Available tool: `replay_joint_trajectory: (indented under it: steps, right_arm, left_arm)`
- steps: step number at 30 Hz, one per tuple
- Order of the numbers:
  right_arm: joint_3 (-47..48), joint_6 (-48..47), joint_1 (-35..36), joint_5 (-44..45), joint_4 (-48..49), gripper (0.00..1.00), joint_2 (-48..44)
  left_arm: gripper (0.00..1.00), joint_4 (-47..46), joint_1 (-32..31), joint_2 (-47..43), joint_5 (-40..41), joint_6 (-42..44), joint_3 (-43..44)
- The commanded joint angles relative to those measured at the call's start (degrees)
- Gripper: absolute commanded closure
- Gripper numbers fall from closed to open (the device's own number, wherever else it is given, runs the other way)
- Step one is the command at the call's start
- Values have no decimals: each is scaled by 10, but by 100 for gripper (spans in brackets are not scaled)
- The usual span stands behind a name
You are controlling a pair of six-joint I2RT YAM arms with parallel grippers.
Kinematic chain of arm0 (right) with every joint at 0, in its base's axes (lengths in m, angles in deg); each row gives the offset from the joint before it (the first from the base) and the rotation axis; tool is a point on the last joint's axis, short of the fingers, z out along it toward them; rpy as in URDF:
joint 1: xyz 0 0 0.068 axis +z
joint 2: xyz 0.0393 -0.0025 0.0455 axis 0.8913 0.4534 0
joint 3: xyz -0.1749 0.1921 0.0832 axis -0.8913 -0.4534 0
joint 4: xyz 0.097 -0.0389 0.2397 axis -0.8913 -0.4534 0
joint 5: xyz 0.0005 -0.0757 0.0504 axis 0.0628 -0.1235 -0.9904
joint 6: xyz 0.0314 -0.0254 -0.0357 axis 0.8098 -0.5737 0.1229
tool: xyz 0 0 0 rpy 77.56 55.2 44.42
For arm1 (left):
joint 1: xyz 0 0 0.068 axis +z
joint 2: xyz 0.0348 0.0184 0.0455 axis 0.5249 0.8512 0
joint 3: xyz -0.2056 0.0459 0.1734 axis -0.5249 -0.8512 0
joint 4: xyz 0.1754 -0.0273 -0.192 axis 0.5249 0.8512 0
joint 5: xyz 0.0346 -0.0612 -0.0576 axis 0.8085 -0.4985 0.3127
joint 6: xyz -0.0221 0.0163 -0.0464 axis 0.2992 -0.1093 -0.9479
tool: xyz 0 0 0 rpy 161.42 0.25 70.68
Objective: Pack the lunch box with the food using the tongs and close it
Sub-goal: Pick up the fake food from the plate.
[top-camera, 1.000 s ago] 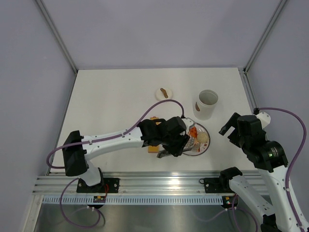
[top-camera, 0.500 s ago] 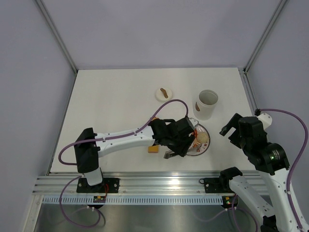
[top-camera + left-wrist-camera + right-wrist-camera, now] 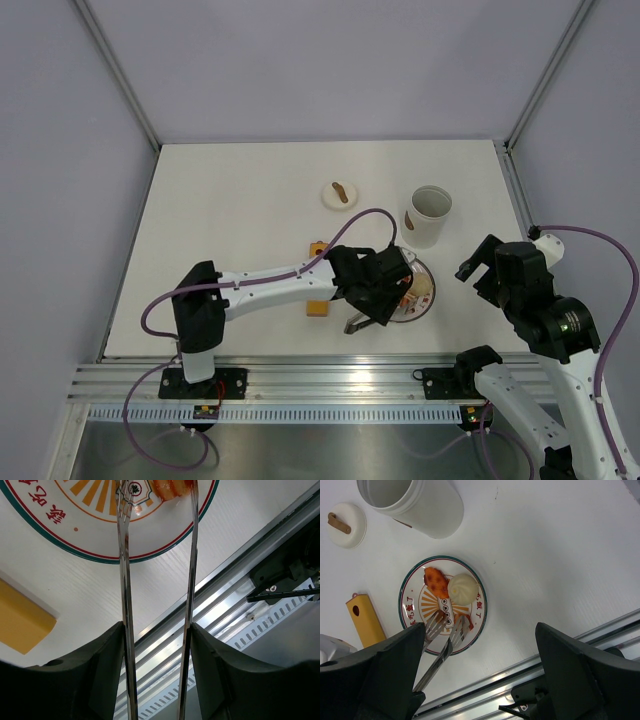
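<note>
Holding the tongs [image 3: 125, 580], left fingers [image 3: 95, 680] are risking flicking the orange-red piece [image 3: 172, 487] off the plate [image 3: 100, 550]; right fingers [image 3: 585, 670] are gaping wide

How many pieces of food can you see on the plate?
3. An orange-red piece lies on the plate's side nearest the white tub, a pale bun sits beside it, and another orange piece sits between the tongs' tips. The tongs may hide more.

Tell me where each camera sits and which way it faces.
Top external: above, behind the bases, facing down at the table; both arms show.
Left wrist: low, facing along the tongs to the plate; its fingers show.
Right wrist: high, facing down at the plate; its fingers show.
Both wrist views share plate and tongs.
</note>
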Motion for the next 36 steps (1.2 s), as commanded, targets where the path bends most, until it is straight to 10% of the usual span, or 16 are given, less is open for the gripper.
replay_joint_trajectory:
  steps: [1,22,36]
  right_arm:
    - [19,-3,1,10,0,1,0]
    - [17,1,1,9,0,1,-8]
    - [17,1,1,10,-2,0,-10]
  left_arm:
    - [44,3,-8,6,9,-3,37]
    - [53,74,-9,-18,113,6,36]
    - [41,24,-15,-31,100,60,38]
